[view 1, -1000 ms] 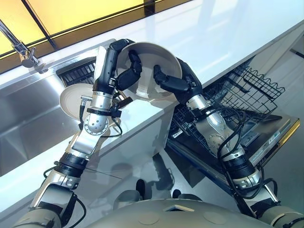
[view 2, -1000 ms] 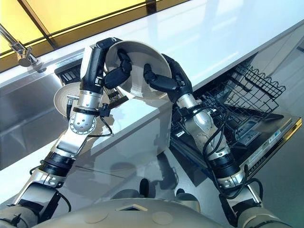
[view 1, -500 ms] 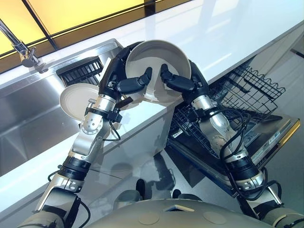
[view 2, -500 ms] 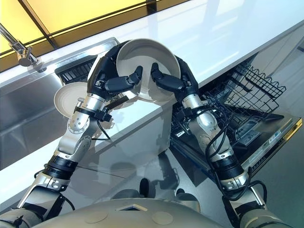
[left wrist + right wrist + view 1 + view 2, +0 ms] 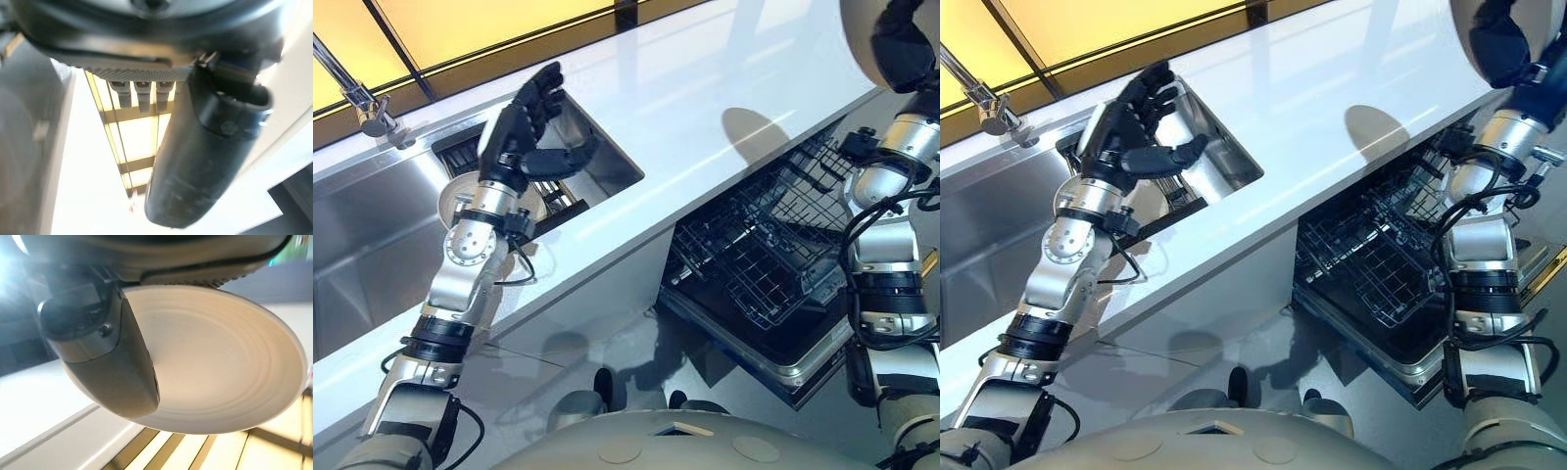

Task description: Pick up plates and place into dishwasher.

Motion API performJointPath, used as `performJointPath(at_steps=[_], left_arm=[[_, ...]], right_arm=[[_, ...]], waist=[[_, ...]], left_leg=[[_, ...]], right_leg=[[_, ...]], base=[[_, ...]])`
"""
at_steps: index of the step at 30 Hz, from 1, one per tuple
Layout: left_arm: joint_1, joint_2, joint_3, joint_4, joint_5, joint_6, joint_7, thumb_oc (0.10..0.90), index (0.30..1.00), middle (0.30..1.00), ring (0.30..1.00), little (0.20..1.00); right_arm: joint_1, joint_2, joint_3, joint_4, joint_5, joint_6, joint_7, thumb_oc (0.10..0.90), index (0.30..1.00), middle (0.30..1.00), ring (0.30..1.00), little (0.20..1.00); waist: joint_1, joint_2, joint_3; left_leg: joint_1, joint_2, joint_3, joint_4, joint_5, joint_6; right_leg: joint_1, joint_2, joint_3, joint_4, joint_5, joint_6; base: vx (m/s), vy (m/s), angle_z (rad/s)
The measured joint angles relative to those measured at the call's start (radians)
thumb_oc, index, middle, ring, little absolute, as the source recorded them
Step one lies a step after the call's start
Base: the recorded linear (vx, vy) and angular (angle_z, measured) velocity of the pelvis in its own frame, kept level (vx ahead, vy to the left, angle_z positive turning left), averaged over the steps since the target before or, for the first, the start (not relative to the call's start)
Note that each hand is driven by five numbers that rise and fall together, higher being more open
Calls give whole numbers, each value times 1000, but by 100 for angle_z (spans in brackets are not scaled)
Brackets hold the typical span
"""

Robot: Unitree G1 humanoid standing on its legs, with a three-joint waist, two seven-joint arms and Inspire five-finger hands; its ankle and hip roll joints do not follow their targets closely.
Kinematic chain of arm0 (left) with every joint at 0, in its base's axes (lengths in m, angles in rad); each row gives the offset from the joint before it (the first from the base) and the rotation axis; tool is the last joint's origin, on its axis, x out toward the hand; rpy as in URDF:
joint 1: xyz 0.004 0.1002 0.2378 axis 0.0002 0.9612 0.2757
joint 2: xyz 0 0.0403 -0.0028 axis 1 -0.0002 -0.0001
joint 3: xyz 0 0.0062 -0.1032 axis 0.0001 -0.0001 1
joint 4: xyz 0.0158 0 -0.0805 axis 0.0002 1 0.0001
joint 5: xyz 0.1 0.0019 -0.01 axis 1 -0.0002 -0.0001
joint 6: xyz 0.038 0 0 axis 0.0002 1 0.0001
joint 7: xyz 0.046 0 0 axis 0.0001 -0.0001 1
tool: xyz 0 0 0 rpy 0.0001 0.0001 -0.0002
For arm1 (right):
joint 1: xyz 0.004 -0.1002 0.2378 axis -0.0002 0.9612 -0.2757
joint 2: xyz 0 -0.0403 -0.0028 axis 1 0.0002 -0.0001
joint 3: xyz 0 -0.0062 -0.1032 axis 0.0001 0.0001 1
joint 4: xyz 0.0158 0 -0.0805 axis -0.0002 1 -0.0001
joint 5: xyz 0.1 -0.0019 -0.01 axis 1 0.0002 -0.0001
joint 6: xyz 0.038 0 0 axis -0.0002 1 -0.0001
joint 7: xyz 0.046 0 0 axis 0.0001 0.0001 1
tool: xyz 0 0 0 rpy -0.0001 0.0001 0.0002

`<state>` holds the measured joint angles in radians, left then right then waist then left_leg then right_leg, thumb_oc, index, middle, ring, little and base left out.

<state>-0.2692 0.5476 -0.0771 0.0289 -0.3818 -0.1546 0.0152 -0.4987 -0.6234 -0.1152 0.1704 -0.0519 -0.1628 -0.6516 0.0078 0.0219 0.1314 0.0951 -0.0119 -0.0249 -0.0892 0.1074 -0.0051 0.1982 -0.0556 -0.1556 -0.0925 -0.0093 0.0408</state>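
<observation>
Gripping the plate point(image 5: 215, 362), the right hand point(image 5: 906, 49) seems clamped; left hand point(image 5: 524, 132) hovers spread.

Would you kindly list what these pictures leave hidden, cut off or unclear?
- Plate in the right hand: in the eye views the top edge cuts off most of it.
- Second plate in the sink: the left hand and its arm cover most of it.
- Dishwasher rack: the right arm hides its far side.
- Right hand's fingers: behind the plate in the right wrist view.
</observation>
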Motion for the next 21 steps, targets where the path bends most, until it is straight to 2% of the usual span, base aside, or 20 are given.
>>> performJointPath(at_steps=[7, 10, 15, 21], left_arm=[[91, 24, 186, 22, 146, -28, 21, 800, 900, 900, 900, 900], [133, 43, 234, 23, 179, -32, 35, 800, 900, 900, 900, 900], [176, 56, 243, 33, 225, -47, 41, 800, 900, 900, 900, 900], [181, 56, 242, 85, 228, -50, 70, 800, 900, 900, 900, 900]], right_arm=[[192, -27, -133, 140, -12, 54, 81, 100, 300, 300, 300, 200], [257, -27, -170, 223, -12, 73, 133, 100, 300, 300, 300, 200], [336, -27, -184, 333, -7, 81, 211, 100, 300, 300, 300, 200], [341, -31, -182, 426, -8, 80, 248, 100, 300, 300, 300, 200]], waist=[[10, 2, 14], [14, 7, 36], [16, 25, 53], [15, 51, 68]], left_leg=[[-1, -6, -6, 0, -1, 3], [-1, -7, -8, 0, -1, 4], [-1, -8, -12, 0, 0, 5], [0, -8, -24, 0, 3, 7]], right_leg=[[1, -6, 0, 0, -3, 4], [2, -6, -2, 1, -3, 4], [6, -9, -11, 1, -4, 5], [12, -10, -21, 0, -5, 6]], base=[[93, 5, 3], [86, 12, 2], [76, 11, 4], [79, 27, 5]])
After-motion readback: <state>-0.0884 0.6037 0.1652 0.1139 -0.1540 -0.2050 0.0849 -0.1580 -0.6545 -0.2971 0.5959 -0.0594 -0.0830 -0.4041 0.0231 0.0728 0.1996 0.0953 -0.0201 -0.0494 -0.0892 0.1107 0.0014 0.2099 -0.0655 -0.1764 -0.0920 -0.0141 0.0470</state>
